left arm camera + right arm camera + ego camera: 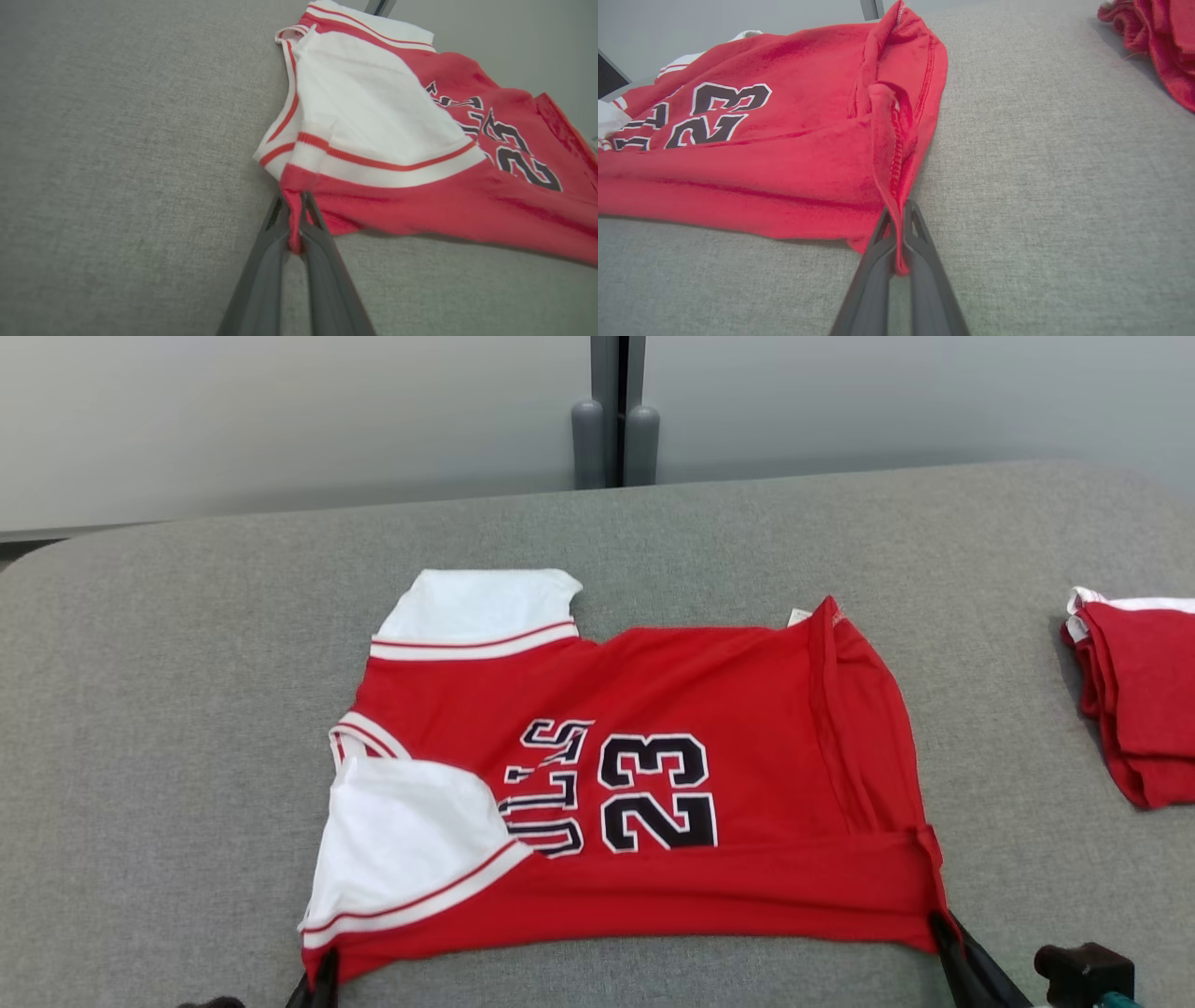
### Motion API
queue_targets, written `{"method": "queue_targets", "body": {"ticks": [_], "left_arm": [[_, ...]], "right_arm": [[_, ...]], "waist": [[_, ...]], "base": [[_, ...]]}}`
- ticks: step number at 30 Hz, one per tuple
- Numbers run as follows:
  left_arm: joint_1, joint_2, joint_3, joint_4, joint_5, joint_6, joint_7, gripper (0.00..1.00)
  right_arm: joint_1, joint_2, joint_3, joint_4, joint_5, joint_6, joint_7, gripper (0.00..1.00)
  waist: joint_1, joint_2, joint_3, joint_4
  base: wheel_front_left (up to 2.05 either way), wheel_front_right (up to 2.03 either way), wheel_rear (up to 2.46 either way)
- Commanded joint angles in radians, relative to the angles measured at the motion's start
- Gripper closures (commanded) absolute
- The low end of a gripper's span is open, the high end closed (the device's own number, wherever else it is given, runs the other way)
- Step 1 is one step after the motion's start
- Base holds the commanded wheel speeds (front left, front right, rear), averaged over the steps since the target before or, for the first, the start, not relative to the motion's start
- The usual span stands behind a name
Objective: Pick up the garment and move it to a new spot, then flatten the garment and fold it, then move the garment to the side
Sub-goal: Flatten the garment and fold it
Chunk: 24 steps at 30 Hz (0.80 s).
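Observation:
A red jersey (728,709) with white sleeves and a black "23" lies spread on the grey table (187,709), its near edge folded over. My left gripper (322,980) is shut on the jersey's near left corner; in the left wrist view the red cloth (420,205) is pinched between the gripper's (294,212) fingers. My right gripper (943,933) is shut on the near right corner, and the right wrist view shows the red hem (889,154) running down into the gripper (900,219). Both corners sit slightly lifted off the table.
A folded pile of red garments (1139,700) lies at the table's right edge, also seen as red cloth (1153,42) at the top right of the right wrist view. A pale wall with a grey post (614,429) stands behind the table. Bare grey cloth surface lies left of the jersey.

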Motion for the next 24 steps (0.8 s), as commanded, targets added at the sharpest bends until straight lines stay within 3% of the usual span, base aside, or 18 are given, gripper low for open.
{"method": "queue_targets", "body": {"ticks": [1,9,10,11,12,13,14,15,20,24], "left_arm": [[0.033,0.014,0.004,-0.012,0.001,0.01,0.007,1.0],[0.144,-0.002,-0.008,-0.072,-0.032,0.038,0.06,1.0],[0.152,-0.004,-0.013,-0.074,-0.033,0.039,0.064,1.0],[0.158,-0.006,-0.018,-0.073,-0.034,0.041,0.07,1.0],[0.16,-0.008,-0.023,-0.072,-0.037,0.043,0.073,1.0],[0.164,-0.009,-0.026,-0.073,-0.035,0.048,0.072,0.68],[0.163,-0.009,-0.027,-0.08,-0.025,0.052,0.06,0.08],[0.16,-0.009,-0.026,-0.089,-0.016,0.06,0.041,0.0],[0.133,0.015,-0.018,-0.164,0.098,0.135,-0.081,0.0],[0.112,0.026,-0.015,-0.268,0.17,0.181,-0.115,0.0]], "right_arm": [[0.025,-0.013,-0.001,-0.001,0.014,-0.001,0.011,1.0],[0.103,-0.042,-0.016,0.008,0.034,-0.002,0.039,1.0],[0.106,-0.043,-0.017,0.012,0.033,-0.002,0.04,0.95],[0.109,-0.042,-0.02,0.017,0.034,-0.002,0.039,0.83],[0.113,-0.039,-0.022,0.024,0.037,-0.002,0.044,0.58],[0.112,-0.037,-0.023,0.025,0.037,-0.002,0.039,0.0],[0.111,-0.035,-0.021,0.019,0.034,-0.002,0.032,0.0],[0.108,-0.033,-0.025,0.007,0.034,-0.001,0.025,0.0],[0.083,-0.031,-0.085,-0.106,-0.01,-0.001,-0.011,0.0],[0.056,-0.006,-0.156,-0.224,-0.079,-0.001,-0.015,0.0]], "waist": [[0.0,0.0,-0.032,0.012],[0.0,0.0,-0.081,0.025],[0.0,0.0,-0.083,0.023],[0.0,0.0,-0.085,0.021],[0.0,0.0,-0.087,0.02],[0.0,0.0,-0.09,0.019],[0.0,0.0,-0.092,0.018],[0.0,0.0,-0.094,0.015],[0.0,0.0,-0.105,-0.009],[0.0,0.0,-0.115,-0.029]], "base": [[0.0,0.0,0.0],[0.0,0.0,0.0],[0.0,0.0,0.0],[0.0,0.0,0.0],[0.0,0.0,0.0],[0.0,0.0,0.0],[0.0,0.0,0.0],[0.0,0.0,0.0],[0.0,0.0,0.0],[0.0,0.0,0.0]]}}
